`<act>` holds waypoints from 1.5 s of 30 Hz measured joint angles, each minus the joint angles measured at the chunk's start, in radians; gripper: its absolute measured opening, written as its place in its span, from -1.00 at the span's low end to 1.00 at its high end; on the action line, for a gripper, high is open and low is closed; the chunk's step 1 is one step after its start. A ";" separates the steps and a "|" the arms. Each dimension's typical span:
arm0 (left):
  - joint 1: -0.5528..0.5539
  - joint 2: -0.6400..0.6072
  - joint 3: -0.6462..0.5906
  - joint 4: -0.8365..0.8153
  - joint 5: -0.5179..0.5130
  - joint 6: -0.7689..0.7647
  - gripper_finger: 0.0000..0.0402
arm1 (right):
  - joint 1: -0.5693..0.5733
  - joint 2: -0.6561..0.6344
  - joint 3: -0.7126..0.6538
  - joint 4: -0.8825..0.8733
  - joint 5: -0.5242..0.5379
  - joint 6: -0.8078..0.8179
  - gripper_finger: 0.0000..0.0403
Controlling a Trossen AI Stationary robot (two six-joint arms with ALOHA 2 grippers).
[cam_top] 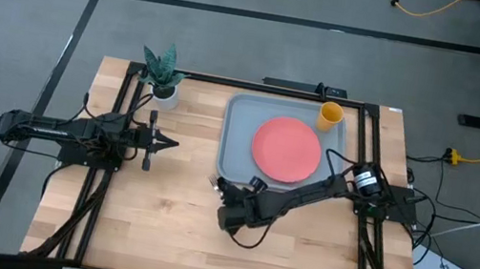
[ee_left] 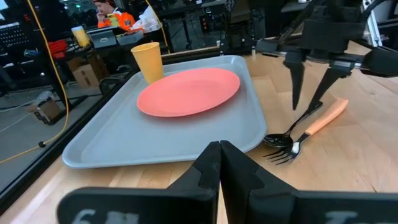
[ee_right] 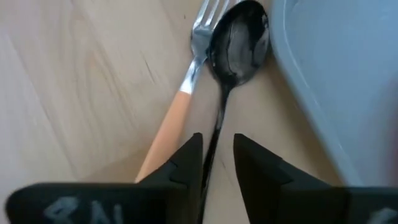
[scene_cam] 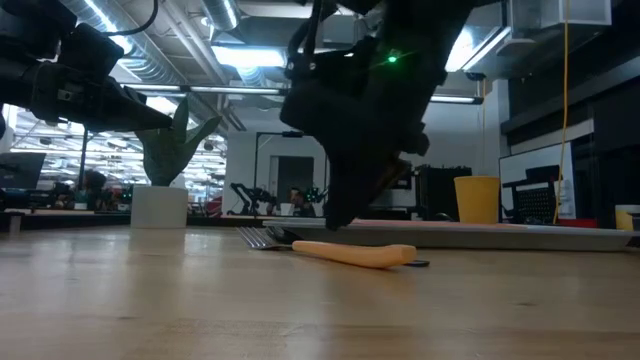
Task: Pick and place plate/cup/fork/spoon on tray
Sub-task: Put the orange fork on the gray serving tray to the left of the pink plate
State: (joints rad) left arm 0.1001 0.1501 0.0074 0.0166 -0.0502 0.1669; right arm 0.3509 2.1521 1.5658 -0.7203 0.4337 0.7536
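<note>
The coral-pink plate [cam_top: 286, 149] lies on the grey-blue tray [cam_top: 241, 115]. The yellow-orange cup [cam_top: 330, 116] stands upright in the tray's far right corner. The dark spoon [ee_right: 239, 40] and the orange-handled fork [ee_right: 177, 118] lie side by side on the table, next to the tray's near left corner. My right gripper [ee_right: 216, 140] is open and points down over them. Its fingers stand on either side of the spoon's thin handle [ee_right: 217, 118], and the fork's handle is just outside one finger. My left gripper [cam_top: 162, 141] is shut and empty, at the table's left.
A small white pot with a green plant [cam_top: 164, 74] stands at the table's far left corner. Bare wooden table lies near and left of the tray. The tray's rim [ee_left: 255, 134] runs close beside the spoon's bowl.
</note>
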 joint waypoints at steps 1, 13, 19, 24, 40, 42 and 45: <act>0.000 0.000 0.000 0.000 0.000 0.000 -1.00 | -0.006 -0.001 0.000 0.006 -0.019 0.000 -0.48; 0.000 0.000 0.000 0.000 0.000 0.000 -1.00 | -0.020 -0.004 0.017 0.041 -0.088 -0.008 -0.28; 0.000 0.000 0.000 0.000 0.000 0.000 -1.00 | -0.017 0.022 0.017 0.079 -0.114 0.028 -0.28; 0.000 0.000 0.000 0.000 0.000 0.000 -1.00 | -0.015 0.037 0.017 0.077 -0.116 0.043 -0.28; 0.000 0.000 0.000 0.000 0.000 0.000 -1.00 | -0.015 0.077 0.022 0.079 -0.167 0.053 -0.39; 0.000 0.000 0.000 0.000 0.000 0.000 -1.00 | -0.015 0.072 0.021 0.082 -0.170 0.047 -0.48; 0.000 0.000 0.000 0.000 0.000 0.000 -1.00 | -0.015 0.073 0.020 0.094 -0.176 0.023 -0.65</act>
State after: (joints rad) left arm 0.0999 0.1505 0.0074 0.0166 -0.0499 0.1665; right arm 0.3355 2.2246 1.5854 -0.6267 0.2580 0.7762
